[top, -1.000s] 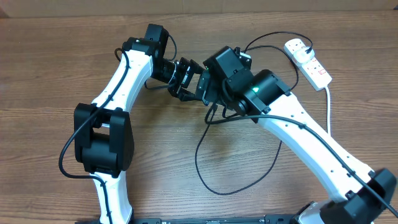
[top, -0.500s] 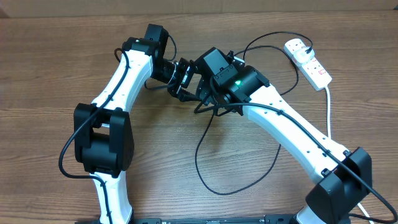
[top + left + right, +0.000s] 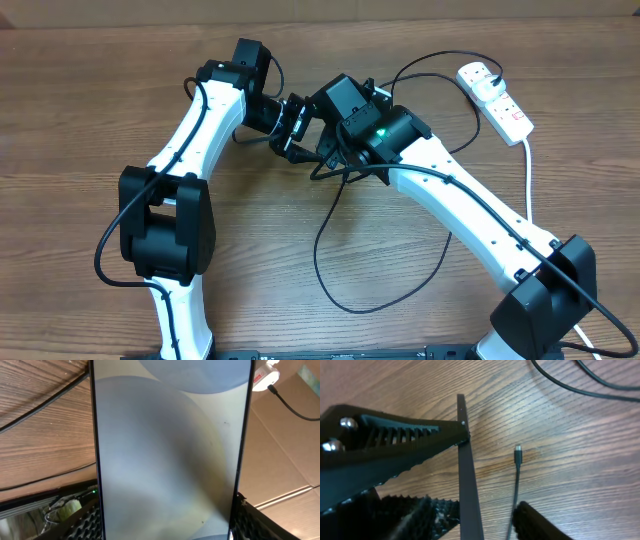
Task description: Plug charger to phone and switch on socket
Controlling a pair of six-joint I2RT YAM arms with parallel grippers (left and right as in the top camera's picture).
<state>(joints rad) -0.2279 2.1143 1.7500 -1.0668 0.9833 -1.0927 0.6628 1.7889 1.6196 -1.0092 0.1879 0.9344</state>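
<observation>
The phone (image 3: 170, 455), a slim glassy slab with black edges, is clamped by its long sides between the ribbed black pads (image 3: 82, 522) of the left gripper (image 3: 293, 128). Just beside the phone, on the wood-grain table (image 3: 580, 460), lies the charger (image 3: 516, 477), a thin black cable (small connector tip free). The right gripper (image 3: 482, 514) stands partly open, gripping nothing, and its white arm (image 3: 470, 215) stretches diagonally toward the phone. The blocky white socket (image 3: 497, 98) sits well apart from the phone.
</observation>
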